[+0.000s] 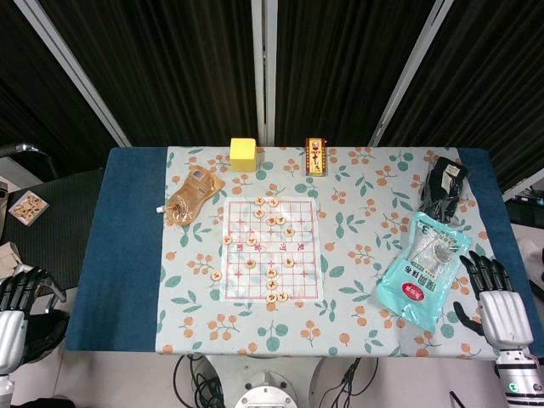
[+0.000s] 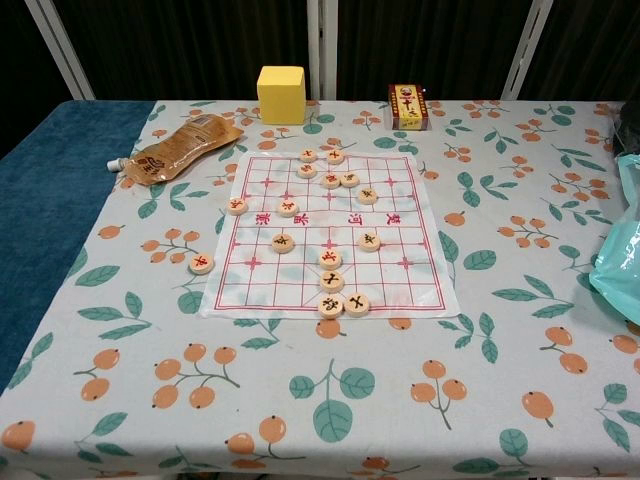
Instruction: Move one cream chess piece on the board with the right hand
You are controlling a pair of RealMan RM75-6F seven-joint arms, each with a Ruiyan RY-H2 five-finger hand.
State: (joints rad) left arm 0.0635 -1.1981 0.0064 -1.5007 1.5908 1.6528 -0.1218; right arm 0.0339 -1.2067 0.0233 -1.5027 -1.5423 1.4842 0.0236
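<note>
We see the right robot hand (image 1: 499,306) at the worktop's (image 1: 127,255) near edge, fingers apart, holding nothing. The cream chess pieces (image 1: 271,274) lie well apart from it, on the board (image 1: 302,255) at mid-worktop.

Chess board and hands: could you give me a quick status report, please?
Right hand open, near the table's right edge. Left hand open, far left. Cream pieces untouched on board. Teal pouch lies between right hand and board.

Left hand (image 1: 15,310) — cut off by edge
</note>
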